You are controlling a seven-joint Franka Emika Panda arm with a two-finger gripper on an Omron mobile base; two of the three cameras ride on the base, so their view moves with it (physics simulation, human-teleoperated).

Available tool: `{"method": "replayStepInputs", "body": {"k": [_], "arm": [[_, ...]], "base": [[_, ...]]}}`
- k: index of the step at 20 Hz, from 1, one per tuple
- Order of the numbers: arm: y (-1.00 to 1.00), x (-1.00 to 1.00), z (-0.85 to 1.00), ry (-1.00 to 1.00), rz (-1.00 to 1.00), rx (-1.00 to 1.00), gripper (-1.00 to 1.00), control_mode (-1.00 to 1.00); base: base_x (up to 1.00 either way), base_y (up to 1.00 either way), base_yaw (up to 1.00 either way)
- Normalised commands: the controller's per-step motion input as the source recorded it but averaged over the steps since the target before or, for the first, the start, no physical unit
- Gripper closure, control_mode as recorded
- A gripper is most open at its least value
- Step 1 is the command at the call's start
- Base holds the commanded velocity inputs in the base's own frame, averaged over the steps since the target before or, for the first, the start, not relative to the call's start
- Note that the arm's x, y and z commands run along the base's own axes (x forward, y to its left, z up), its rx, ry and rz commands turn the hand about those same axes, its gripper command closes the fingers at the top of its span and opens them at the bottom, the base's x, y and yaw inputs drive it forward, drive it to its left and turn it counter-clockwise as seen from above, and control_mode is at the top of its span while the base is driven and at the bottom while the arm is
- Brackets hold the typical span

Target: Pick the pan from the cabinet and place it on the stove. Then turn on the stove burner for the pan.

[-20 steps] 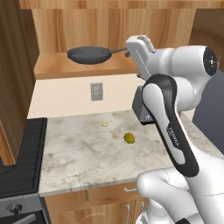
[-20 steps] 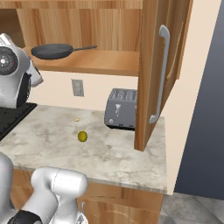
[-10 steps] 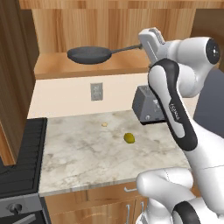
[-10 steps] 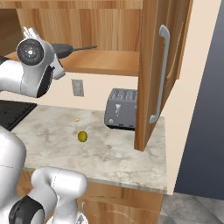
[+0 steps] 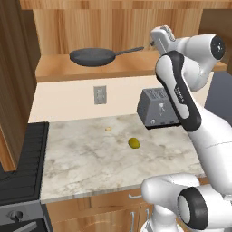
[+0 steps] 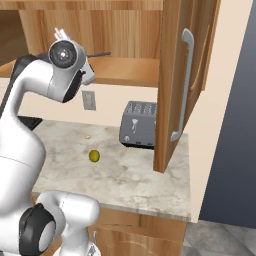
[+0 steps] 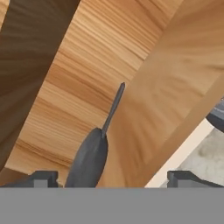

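The pan point(image 5: 92, 56) sits on the shelf inside the open cabinet point(image 5: 113, 68), its long handle sticking out to the right. The robot's hand is up in front of the cabinet, and its fingers point(image 7: 43, 178) are wide open with nothing in them. From the hand, the pan point(image 7: 89, 158) is still some way ahead, not between the two fingers. Down on the tabletop point(image 5: 90, 158) are a toaster point(image 5: 156, 108), a small green thing point(image 5: 133, 143) and a crumb point(image 5: 108, 129). The stove point(image 5: 22, 172) is at the left.
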Motion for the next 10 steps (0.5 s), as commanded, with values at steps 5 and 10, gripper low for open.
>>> {"method": "replayStepInputs", "body": {"k": [5,10], "arm": [[-0.28,0.56,0.00,0.00,-0.04,0.00,-1.00,-1.00],[-0.12,0.50,0.00,0.00,-0.02,0.01,-1.00,-1.00]], "base": [[0.00,0.00,0.00],[0.00,0.00,0.00]]}}
